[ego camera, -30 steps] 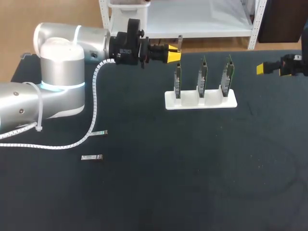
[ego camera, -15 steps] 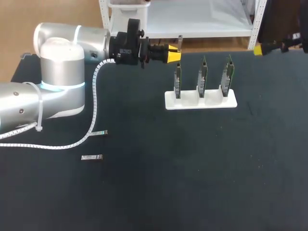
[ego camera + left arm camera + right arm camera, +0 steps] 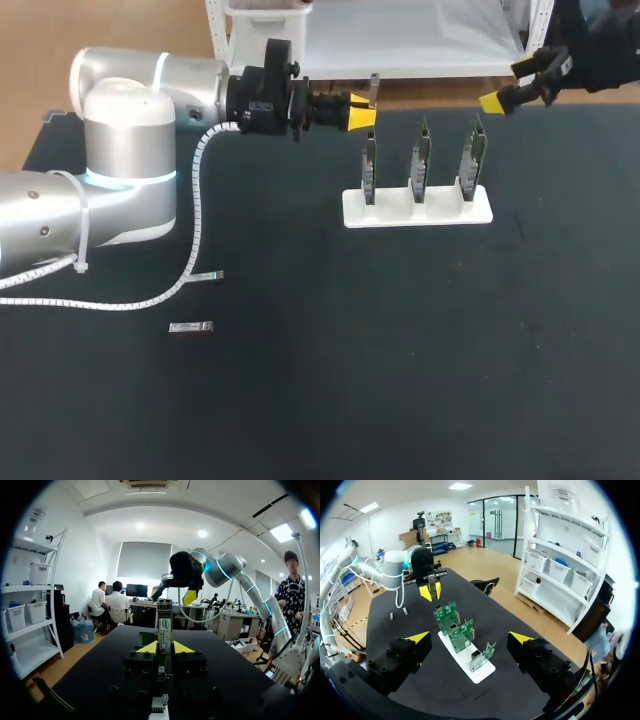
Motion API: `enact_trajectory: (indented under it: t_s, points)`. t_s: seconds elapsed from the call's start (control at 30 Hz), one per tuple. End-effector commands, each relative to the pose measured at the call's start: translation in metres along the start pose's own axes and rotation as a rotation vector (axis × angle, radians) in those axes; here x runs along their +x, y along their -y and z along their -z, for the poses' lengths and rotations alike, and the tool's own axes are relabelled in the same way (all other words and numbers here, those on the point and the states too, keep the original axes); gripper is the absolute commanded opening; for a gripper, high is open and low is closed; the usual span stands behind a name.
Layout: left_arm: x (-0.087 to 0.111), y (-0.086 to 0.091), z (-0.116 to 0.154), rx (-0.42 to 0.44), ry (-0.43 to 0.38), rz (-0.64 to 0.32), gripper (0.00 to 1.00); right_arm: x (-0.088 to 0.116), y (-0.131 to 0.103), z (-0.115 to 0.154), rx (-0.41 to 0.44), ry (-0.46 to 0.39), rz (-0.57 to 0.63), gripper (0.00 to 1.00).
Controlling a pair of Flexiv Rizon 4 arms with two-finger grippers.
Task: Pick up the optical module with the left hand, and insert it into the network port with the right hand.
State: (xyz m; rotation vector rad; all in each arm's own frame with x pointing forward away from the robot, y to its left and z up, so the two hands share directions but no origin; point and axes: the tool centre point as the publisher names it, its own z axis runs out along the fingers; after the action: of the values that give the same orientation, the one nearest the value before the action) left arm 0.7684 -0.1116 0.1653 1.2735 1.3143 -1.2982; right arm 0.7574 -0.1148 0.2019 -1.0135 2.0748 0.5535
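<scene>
1. Left gripper [image 3: 165, 648]: closed on the optical module [image 3: 164, 625]. I hold it by its lower end, and it stands upright between my fingers. It is raised above the far side of the bench [image 3: 400, 380], near the leftmost of three circuit boards [image 3: 421, 160] that stand in a white holder [image 3: 417, 212].
2. Right gripper [image 3: 469, 638]: fingers spread wide, holding nothing. It is above the bench's far right edge, well apart from the module.
3. Network port: I judge it to be on one of the boards. I cannot tell which one.
4. Handling: I judge the module to be light, rigid and metal-cased. Its smooth sides may slip under a loose grip, and its connector end is probably delicate.
5. Hold point: take the exposed upper body across its two flat long sides, leaving the insertion end free.
6. Two spare modules [image 3: 190, 327] lie on the bench near the left arm's cable.
</scene>
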Motion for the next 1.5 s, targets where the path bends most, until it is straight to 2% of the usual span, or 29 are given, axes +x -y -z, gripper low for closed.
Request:
enact_trajectory:
  t_s: [0.03,0.27,0.3,0.33,0.47,0.67,0.73,0.9,1.0,1.1,1.27,1.5]
  points:
    - [0.001,0.001,-0.001,-0.004,0.001,-0.001,0.0,0.0,0.005,-0.001,-0.244,0.007,0.003,1.0]
    - [0.001,0.001,-0.001,-0.004,0.001,-0.001,0.0,0.0,0.005,-0.001,-0.244,0.007,0.003,1.0]
    - [0.001,0.001,-0.001,-0.004,0.001,-0.001,0.0,0.0,-0.001,0.0,-0.273,0.034,0.045,1.0]
    - [0.001,0.001,-0.001,-0.004,0.001,-0.001,0.0,-0.001,-0.007,-0.001,-0.334,0.03,0.062,1.0]
    - [0.001,0.001,-0.001,-0.004,0.001,-0.001,0.0,-0.011,-0.026,-0.004,-0.482,0.02,0.223,1.0]
    - [0.001,0.001,-0.001,-0.004,0.001,-0.001,0.0,-0.02,-0.035,-0.013,-0.525,0.019,0.327,1.0]
    - [0.001,0.001,-0.001,-0.004,0.001,-0.001,0.0,-0.024,-0.037,-0.018,-0.52,-0.014,0.384,1.0]
    - [0.001,0.001,-0.001,-0.004,0.001,-0.001,0.0,-0.042,-0.038,-0.029,-0.557,-0.024,0.444,1.0]
    - [0.001,0.001,-0.001,-0.004,0.001,-0.001,0.0,-0.048,-0.035,-0.038,-0.566,-0.028,0.45,1.0]
    - [0.001,0.001,-0.001,-0.004,0.001,-0.001,0.0,-0.051,-0.033,-0.047,-0.585,-0.022,0.391,1.0]
    - [0.001,0.001,-0.001,-0.004,0.001,-0.001,0.0,-0.056,-0.033,-0.057,-0.684,0.0,0.266,1.0]
    - [0.001,0.001,-0.001,-0.004,0.001,-0.001,0.0,-0.062,-0.045,-0.062,-0.727,0.003,0.286,1.0]
